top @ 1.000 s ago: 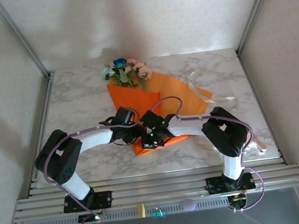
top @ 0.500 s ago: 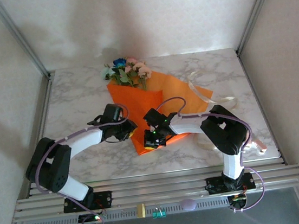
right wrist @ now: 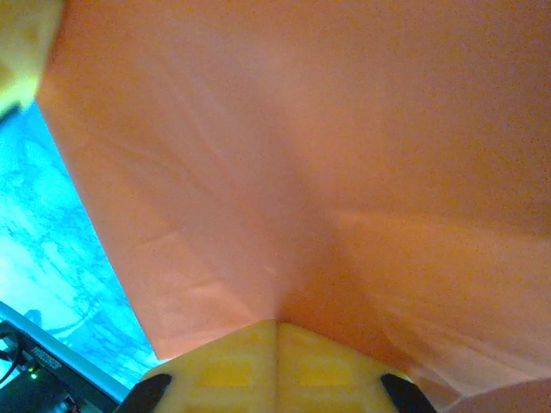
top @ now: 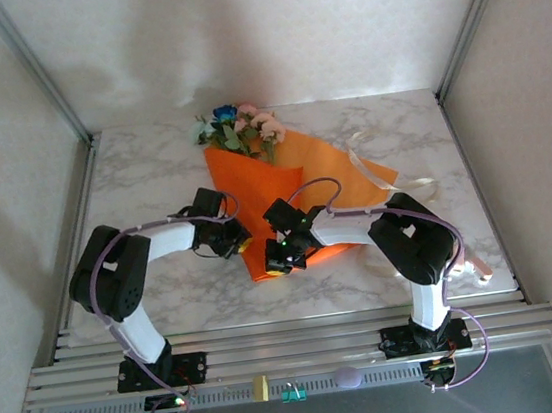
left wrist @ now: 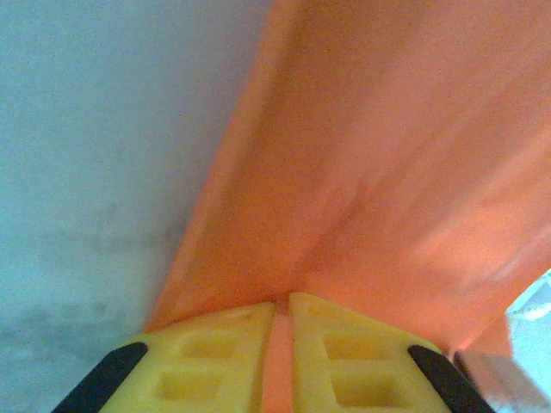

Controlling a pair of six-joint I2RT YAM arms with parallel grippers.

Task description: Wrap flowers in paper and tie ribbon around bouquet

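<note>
The flowers [top: 237,128], pink, white and blue with green leaves, poke out of the far end of the orange paper [top: 259,193], which is folded over them into a cone that narrows toward me. At the cone's near left edge my left gripper [top: 239,239] is shut on a fold of the paper [left wrist: 370,155], which shows between its yellow fingers [left wrist: 215,348]. My right gripper [top: 274,262] is shut on the paper [right wrist: 284,155] at the cone's near tip, fingers [right wrist: 323,366] pressed together. The cream ribbon [top: 362,156] lies loose on the table to the right of the paper.
The marble table [top: 142,183] is framed by metal posts at the back corners and a rail at the near edge. A small pale object [top: 477,268] lies by the right front edge. Purple cables loop over both arms.
My left gripper has drawn back leftward from beside the right gripper, holding the cone's left edge, and its elbow has swung. The cone and flowers have shifted slightly. The right gripper has barely moved.
</note>
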